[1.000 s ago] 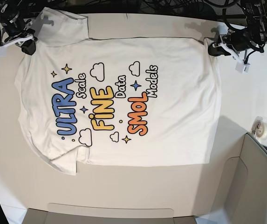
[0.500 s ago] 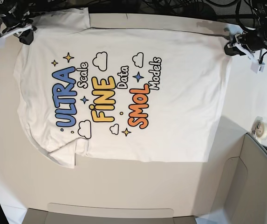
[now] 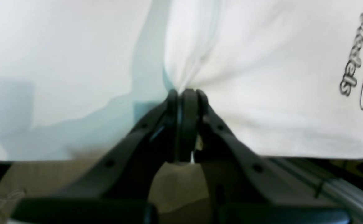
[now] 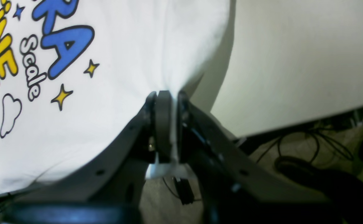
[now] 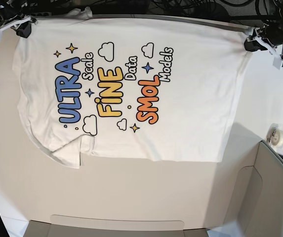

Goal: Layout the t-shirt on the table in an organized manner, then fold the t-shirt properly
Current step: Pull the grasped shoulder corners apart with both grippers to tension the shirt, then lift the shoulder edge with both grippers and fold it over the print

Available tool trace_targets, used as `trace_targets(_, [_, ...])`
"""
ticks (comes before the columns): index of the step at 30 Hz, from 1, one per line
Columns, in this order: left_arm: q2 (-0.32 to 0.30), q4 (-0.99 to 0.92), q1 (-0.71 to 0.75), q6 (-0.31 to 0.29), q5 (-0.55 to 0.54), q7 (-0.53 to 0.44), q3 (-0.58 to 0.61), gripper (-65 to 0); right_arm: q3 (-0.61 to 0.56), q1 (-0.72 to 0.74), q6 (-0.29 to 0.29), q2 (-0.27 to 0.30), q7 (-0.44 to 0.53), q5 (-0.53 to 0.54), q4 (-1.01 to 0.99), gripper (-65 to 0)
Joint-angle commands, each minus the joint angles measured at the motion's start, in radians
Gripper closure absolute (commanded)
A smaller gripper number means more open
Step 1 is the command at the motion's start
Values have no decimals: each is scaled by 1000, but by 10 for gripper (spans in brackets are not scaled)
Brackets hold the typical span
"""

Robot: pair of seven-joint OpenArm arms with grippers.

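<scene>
The white t-shirt (image 5: pixel 190 98) lies print side up across the table (image 5: pixel 131 192), with the blue, yellow and orange lettering running sideways. Its far edge reaches the table's back edge. My left gripper (image 5: pixel 252 43) is at the back right, shut on the t-shirt's corner (image 3: pixel 181 84), where the cloth puckers between the pads. At the back left, my right gripper (image 5: pixel 22 27) is shut on the other far corner of the t-shirt (image 4: pixel 169 84). One sleeve (image 5: pixel 69 153) lies folded at the front left.
A roll of tape (image 5: pixel 278 137) sits at the table's right side, beside a grey-beige panel (image 5: pixel 274 192). Another panel (image 5: pixel 116 224) runs along the front edge. Dark cables (image 4: pixel 309 155) hang behind the back edge.
Both grippers have pulled the t-shirt's far corners toward the table's back edge and outward. The whole shirt has slid that way and lies flatter.
</scene>
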Motion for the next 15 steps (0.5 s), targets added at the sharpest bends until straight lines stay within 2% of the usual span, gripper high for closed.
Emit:
trace_targets(1, [-19,29,15,-2,-31,-12,-27,0,12,-18,2,11,20,10,19,0])
trace_targets(7, [-21,41,56,-2,-88,-12,-41,0,12,-46,2,11,20,22,28,0])
trace_targets(15, [-13,41,12,-2,-88,-12,-39,0,9,-35,-1,19,18,232,39,0])
